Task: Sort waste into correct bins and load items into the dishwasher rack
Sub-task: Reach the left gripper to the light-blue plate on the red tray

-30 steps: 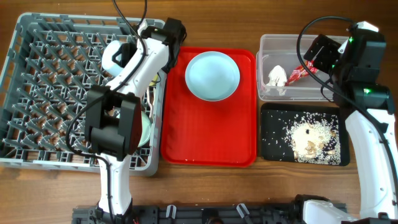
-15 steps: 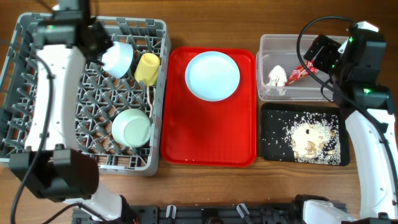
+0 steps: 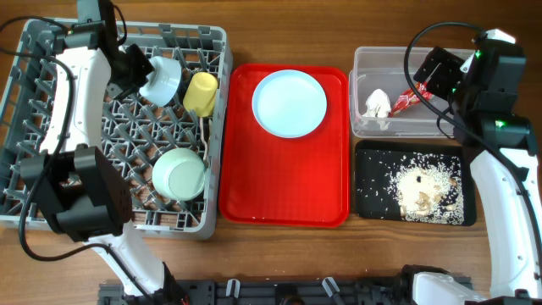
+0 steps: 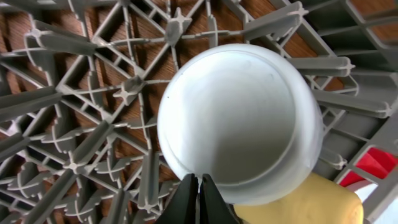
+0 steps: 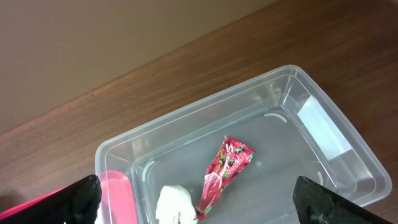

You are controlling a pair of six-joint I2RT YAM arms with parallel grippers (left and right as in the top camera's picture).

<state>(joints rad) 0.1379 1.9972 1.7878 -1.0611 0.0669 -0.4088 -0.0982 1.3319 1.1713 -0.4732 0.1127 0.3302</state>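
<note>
The light blue bowl (image 3: 161, 78) lies on its side in the grey dishwasher rack (image 3: 51, 127), against the yellow cup (image 3: 201, 93). My left gripper (image 4: 199, 186) is shut, its tips at the rim of the bowl (image 4: 239, 121) with nothing between them. The pale green bowl (image 3: 179, 174) sits lower in the rack. The light blue plate (image 3: 290, 103) rests on the red tray (image 3: 284, 191). My right gripper (image 5: 202, 202) hangs open over the clear tub (image 5: 323, 134), which holds the napkin (image 5: 174, 205) and red wrapper (image 5: 225, 165). Rice scraps (image 3: 419, 182) lie in the black tray (image 3: 373, 199).
The rack's pegs (image 4: 74, 106) stand close around the bowl and the yellow cup (image 4: 298, 202). The left arm (image 3: 76, 93) stretches over the rack's left half. Bare wooden table (image 3: 339, 254) runs along the front.
The left arm turned its gripper and shifted it slightly left over the rack. Its gripper closed beside the light blue bowl. The right arm has not moved.
</note>
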